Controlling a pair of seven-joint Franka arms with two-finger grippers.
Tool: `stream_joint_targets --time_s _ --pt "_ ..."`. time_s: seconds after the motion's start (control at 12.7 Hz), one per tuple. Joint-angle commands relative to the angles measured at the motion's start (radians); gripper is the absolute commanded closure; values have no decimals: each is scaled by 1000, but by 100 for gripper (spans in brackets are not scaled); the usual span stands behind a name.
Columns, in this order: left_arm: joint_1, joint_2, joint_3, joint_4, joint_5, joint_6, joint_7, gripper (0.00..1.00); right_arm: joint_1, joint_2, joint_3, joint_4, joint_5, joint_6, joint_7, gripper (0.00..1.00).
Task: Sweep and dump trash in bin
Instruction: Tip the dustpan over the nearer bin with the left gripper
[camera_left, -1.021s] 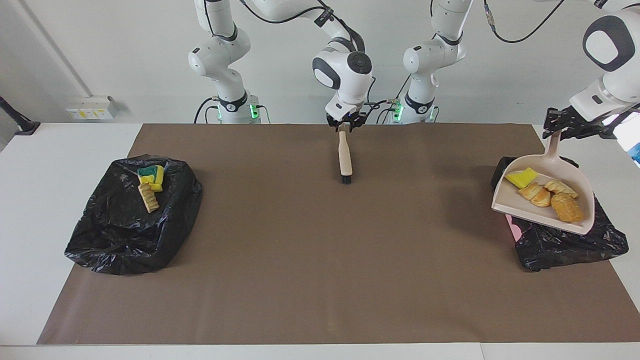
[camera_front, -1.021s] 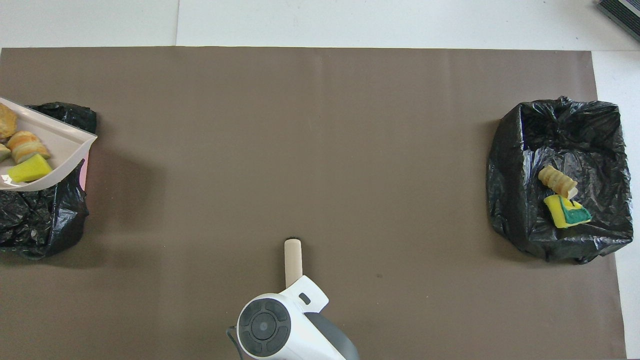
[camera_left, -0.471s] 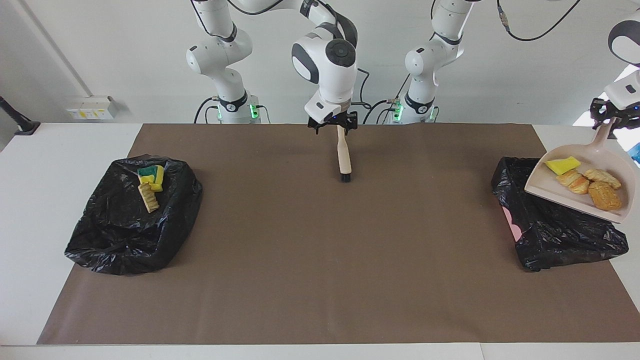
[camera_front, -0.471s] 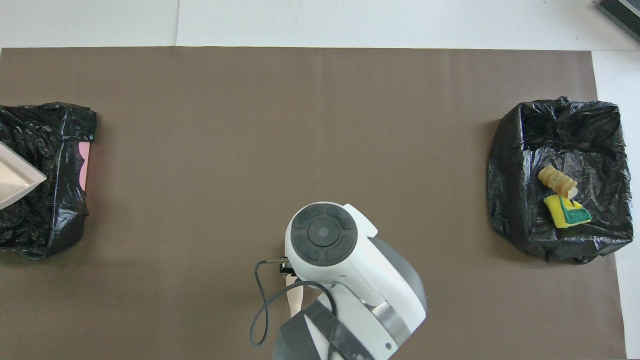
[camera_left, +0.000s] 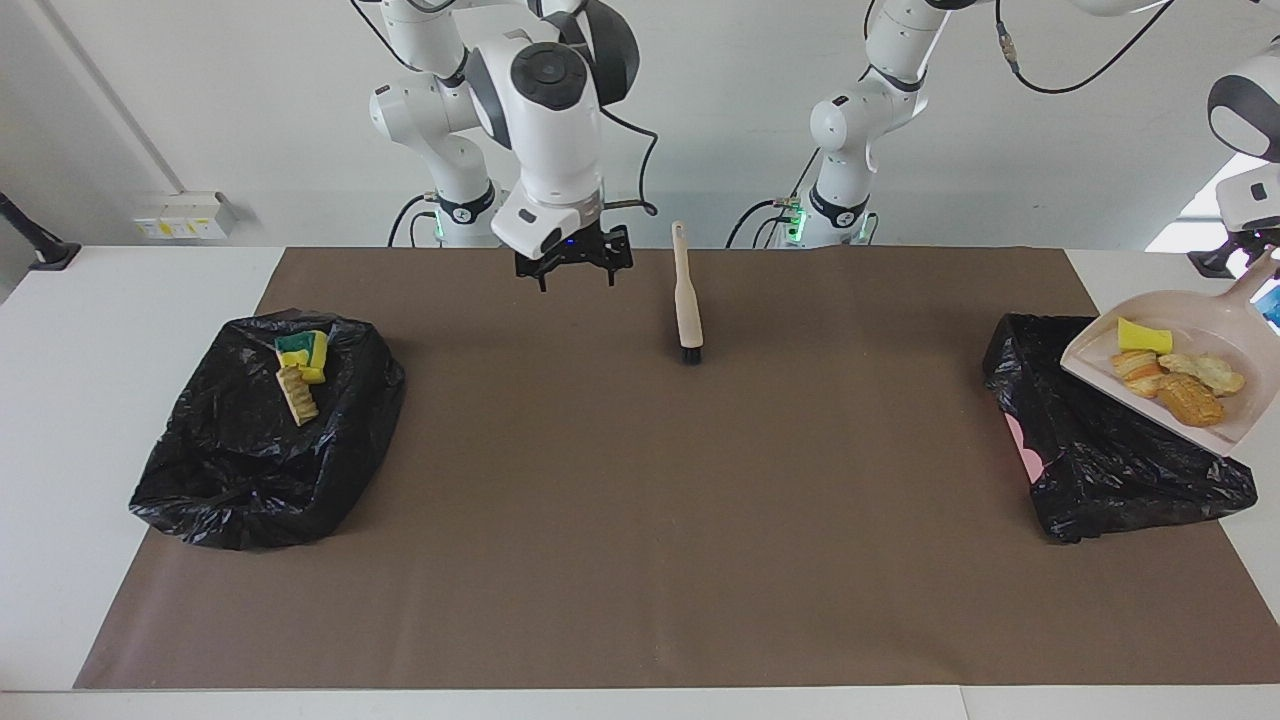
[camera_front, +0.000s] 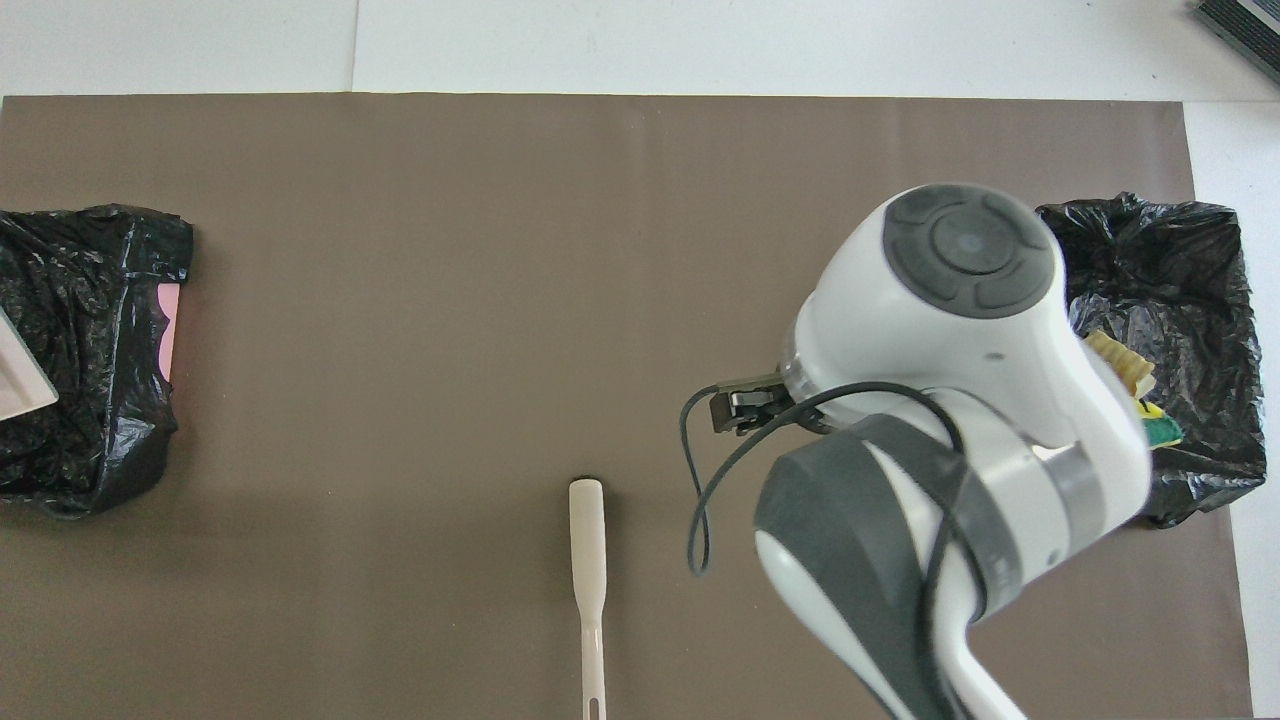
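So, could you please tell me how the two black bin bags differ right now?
The bin bag at the right arm's end has a yellow-green sponge and a tan foam lump resting on it; nothing hangs above it. The bin bag at the left arm's end shows no trash, and the loaded dustpan hangs above it. Both are crumpled black plastic.

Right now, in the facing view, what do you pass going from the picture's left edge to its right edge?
Black bin bag holding sponge and foam pieces → right gripper, open, raised over the mat → brush lying on the mat → second black bin bag → dustpan loaded with trash, held by the left gripper.
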Motion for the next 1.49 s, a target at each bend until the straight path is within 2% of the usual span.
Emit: stream_joint_targets --time_s 0.0,0.24,0.39,0.55,0.63,0.79,0.94,1.02,1.18,1.41 --pt "-15 2 8 0 105 74 57 100 -130 -23 5 21 -27 -28 -144 0" --pt "-99 8 6 0 286 77 64 100 -203 -58 4 25 -143 -41 -195 0" --pt "-118 9 6 4 335 84 124 100 -265 -83 4 25 -130 -52 -204 0" --pt "-138 11 6 17 419 81 126 100 -334 -89 1 25 -124 -55 -338 0" --pt "-141 11 6 23 427 74 127 100 -382 -87 1 30 -122 -54 -398 0" --pt "-158 9 0 57 429 58 129 100 -425 -87 -1 63 -118 -64 -401 0" --pt "-196 6 -3 79 398 -9 117 100 -441 -81 -11 140 -108 -164 -388 0" --pt "-196 2 -5 109 330 -27 111 100 -441 -83 -18 165 -92 -193 -369 0" --pt "-201 -10 -3 117 163 -41 111 100 -436 -96 -27 168 -73 -210 -298 0" --pt "-204 -32 -20 119 34 -98 72 100 -435 -123 -25 150 -76 -207 -256 0"
